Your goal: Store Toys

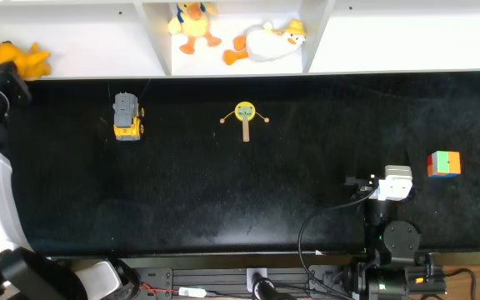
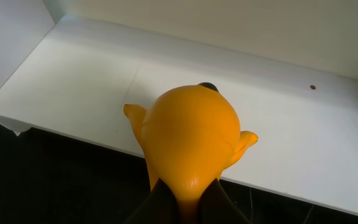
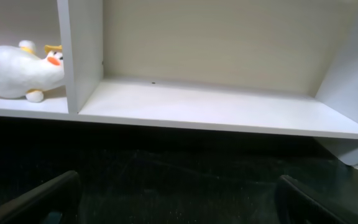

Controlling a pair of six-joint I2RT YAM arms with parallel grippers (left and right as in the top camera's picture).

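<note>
Three toys wait on the black tabletop [image 1: 223, 192], so by my reading the storing is about half done; nearest the arm bases, the right gripper [image 3: 179, 202] sits well above the tabletop with its fingers wide apart and nothing between them, facing the white shelf [image 1: 390, 50]; near it, out toward the right edge, stands a multicoloured puzzle cube [image 1: 443, 163], not yet picked up; farther up the tabletop, a wooden rattle drum [image 1: 245, 115] lies near the middle and a yellow and grey toy truck [image 1: 127, 117] stands well to its left, both a little short of the shelf's front edge and neither touched; beyond them, at the far left, the left gripper [image 2: 190, 202] is clamped on an orange plush duck [image 2: 191, 134], holding it at the front lip of the shelf's left compartment; whether the duck already rests on the shelf floor I cannot tell, so I judge this one as mid-placement and not released; farthest back, the middle compartment holds a yellow plush duck [image 1: 193, 23] and, just beside it, a white plush duck [image 1: 265, 42] lying on its side, both stored; left to do, as I see it: let go of the orange duck, then shelve the truck, the drum and the cube; as for print, no brand, label or lettering can be read on any toy, the shelf or the arms.
</note>
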